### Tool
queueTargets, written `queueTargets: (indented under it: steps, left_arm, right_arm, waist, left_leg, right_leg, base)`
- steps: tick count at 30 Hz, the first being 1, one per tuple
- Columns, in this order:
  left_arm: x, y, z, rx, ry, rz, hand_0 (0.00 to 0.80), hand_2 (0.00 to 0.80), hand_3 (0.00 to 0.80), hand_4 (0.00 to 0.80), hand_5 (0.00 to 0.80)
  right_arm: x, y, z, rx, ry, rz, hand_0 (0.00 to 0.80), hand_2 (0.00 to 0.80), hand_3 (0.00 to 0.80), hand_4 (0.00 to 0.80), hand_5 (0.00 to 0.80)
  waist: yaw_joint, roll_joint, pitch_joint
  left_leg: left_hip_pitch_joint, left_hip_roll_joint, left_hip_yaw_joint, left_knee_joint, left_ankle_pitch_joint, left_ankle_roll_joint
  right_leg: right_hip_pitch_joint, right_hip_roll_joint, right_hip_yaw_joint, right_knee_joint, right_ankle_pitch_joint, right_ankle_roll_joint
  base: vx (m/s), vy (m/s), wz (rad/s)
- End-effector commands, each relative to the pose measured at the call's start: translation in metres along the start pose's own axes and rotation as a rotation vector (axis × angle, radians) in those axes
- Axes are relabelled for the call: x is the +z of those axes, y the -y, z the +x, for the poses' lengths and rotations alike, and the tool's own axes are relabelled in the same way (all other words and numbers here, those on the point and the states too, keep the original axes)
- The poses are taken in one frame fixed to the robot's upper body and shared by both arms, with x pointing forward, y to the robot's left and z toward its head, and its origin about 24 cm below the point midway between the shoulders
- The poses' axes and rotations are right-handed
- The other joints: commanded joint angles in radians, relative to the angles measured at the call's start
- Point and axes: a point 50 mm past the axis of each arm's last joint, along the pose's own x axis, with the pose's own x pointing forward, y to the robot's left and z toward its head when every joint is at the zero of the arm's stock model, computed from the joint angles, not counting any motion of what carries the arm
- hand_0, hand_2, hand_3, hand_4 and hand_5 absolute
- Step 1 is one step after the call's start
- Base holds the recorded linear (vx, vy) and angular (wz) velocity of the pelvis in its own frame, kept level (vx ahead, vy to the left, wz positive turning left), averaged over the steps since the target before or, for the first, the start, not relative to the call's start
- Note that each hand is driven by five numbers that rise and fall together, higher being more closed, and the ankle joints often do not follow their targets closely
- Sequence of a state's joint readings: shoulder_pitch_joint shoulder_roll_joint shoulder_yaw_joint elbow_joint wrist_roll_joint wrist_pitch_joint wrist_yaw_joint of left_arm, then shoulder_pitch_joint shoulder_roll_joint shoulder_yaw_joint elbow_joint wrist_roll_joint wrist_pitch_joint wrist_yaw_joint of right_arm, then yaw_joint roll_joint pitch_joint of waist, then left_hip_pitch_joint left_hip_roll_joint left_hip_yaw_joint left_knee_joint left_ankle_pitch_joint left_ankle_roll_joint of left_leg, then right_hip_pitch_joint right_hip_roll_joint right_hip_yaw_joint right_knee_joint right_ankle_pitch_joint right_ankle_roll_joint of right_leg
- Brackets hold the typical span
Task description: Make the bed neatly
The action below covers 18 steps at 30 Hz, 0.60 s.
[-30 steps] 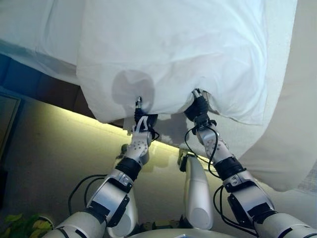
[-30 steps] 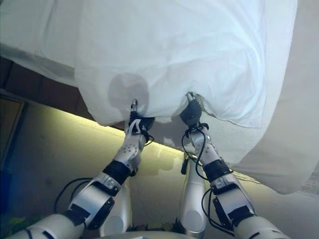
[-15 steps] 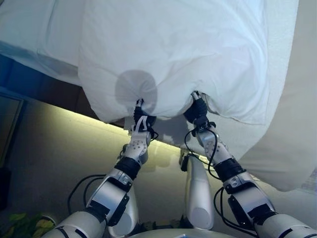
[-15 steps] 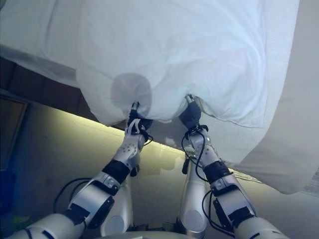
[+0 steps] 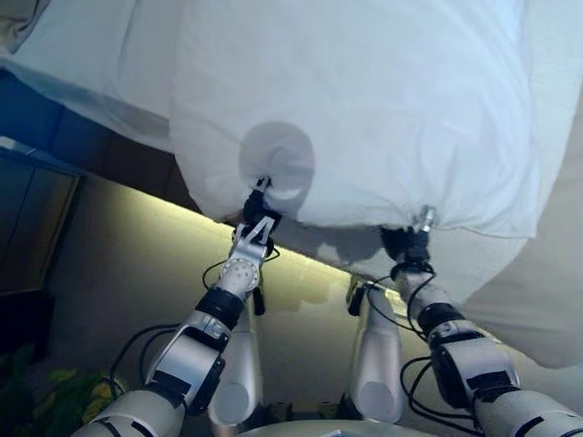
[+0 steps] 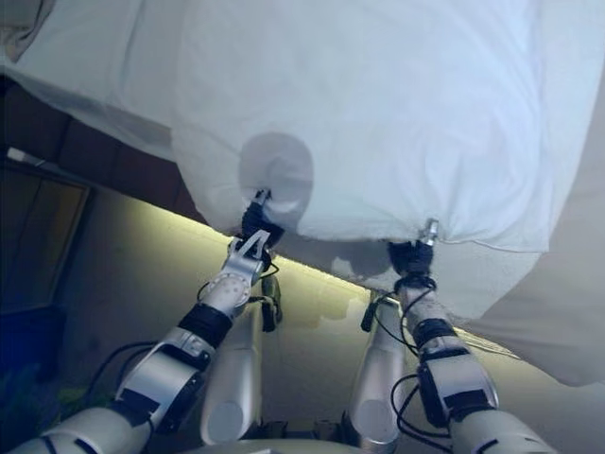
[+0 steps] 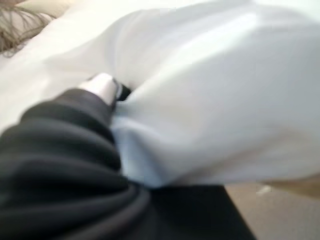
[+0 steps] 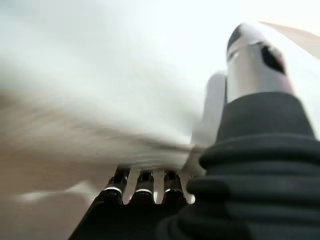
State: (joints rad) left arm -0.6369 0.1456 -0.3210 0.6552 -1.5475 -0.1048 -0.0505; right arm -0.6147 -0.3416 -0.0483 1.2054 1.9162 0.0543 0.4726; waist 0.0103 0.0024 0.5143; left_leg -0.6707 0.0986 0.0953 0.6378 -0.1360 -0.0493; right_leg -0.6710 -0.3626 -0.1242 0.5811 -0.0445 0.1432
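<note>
A big white pillow (image 5: pixel 364 100) lies over the near edge of the bed, on the white sheet (image 5: pixel 91 55). My left hand (image 5: pixel 258 214) is at the pillow's lower edge, left of its middle. In the left wrist view its thumb (image 7: pixel 102 86) is curled into bunched white cloth (image 7: pixel 210 100), so it is shut on the pillow. My right hand (image 5: pixel 410 241) is at the same edge, further right. Its thumb (image 8: pixel 250 55) lies over the cloth and its fingers (image 8: pixel 142 187) run under it, open at the pillow's edge.
A white cover (image 5: pixel 547 273) hangs down off the bed at the right. The dark bed base (image 5: pixel 118 155) runs below the sheet at the left. A dark cabinet (image 5: pixel 27 228) and a green plant (image 5: pixel 36 401) stand on the floor at the left.
My right hand has moved to the right along the pillow's lower edge, so the hands are further apart. The camera has shifted too. My left hand has just closed on the pillow.
</note>
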Motion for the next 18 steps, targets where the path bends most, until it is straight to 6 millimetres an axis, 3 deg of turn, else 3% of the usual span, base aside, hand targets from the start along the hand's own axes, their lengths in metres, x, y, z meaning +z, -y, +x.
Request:
queueTargets:
  steps: [1,8,9,10,14,18]
  left_arm:
    - [0.008,0.044,0.004,-0.236,0.01,-0.022,0.8,0.8,0.8,0.8,0.8]
    - [0.011,0.048,0.001,-0.252,0.004,-0.042,0.8,0.8,0.8,0.8,0.8]
    - [0.012,0.048,0.001,-0.249,0.002,-0.045,0.8,0.8,0.8,0.8,0.8]
    - [0.012,0.048,0.0,-0.25,0.0,-0.047,0.8,0.8,0.8,0.8,0.8]
    - [0.012,0.045,-0.001,-0.255,-0.002,-0.049,0.8,0.8,0.8,0.8,0.8]
    - [0.013,0.042,-0.001,-0.255,-0.006,-0.049,0.8,0.8,0.8,0.8,0.8]
  right_arm:
    - [0.029,-0.018,0.003,0.129,0.095,0.081,0.0,0.0,0.0,0.0,0.0]
    - [0.056,-0.043,0.008,0.232,0.152,0.078,0.0,0.0,0.0,0.0,0.0]
    - [0.06,-0.047,0.009,0.248,0.153,0.072,0.304,0.304,0.304,0.304,0.304]
    - [0.062,-0.052,0.01,0.261,0.154,0.066,0.8,0.8,0.8,0.8,0.8]
    - [0.072,-0.066,0.012,0.308,0.168,0.06,0.8,0.8,0.8,0.8,0.8]
    - [0.078,-0.068,0.011,0.315,0.177,0.054,0.8,0.8,0.8,0.8,0.8]
  waist:
    - [0.016,0.044,-0.029]
    - [0.012,0.058,-0.019]
    - [0.011,0.061,-0.02]
    - [0.01,0.063,-0.019]
    - [0.007,0.07,-0.016]
    - [0.006,0.073,-0.017]
  left_leg:
    - [-0.055,0.021,-0.077,0.016,0.049,-0.056]
    - [-0.066,0.018,-0.069,0.012,0.051,-0.059]
    - [-0.067,0.018,-0.067,0.011,0.052,-0.059]
    - [-0.068,0.017,-0.066,0.01,0.053,-0.059]
    - [-0.071,0.015,-0.059,0.004,0.057,-0.059]
    - [-0.069,0.013,-0.056,0.003,0.058,-0.059]
  right_leg:
    - [0.02,-0.055,0.01,-0.07,0.124,0.072]
    - [-0.002,-0.054,0.017,-0.07,0.124,0.078]
    - [-0.005,-0.054,0.017,-0.071,0.126,0.079]
    - [-0.007,-0.054,0.018,-0.073,0.128,0.078]
    - [-0.015,-0.056,0.02,-0.077,0.131,0.079]
    - [-0.012,-0.057,0.019,-0.076,0.132,0.078]
  base:
    - [-0.027,0.009,0.04]
    - [-0.008,0.008,0.02]
    - [-0.006,0.031,0.0]
    - [-0.004,0.032,0.01]
    - [-0.003,0.039,0.03]
    - [0.003,0.017,0.01]
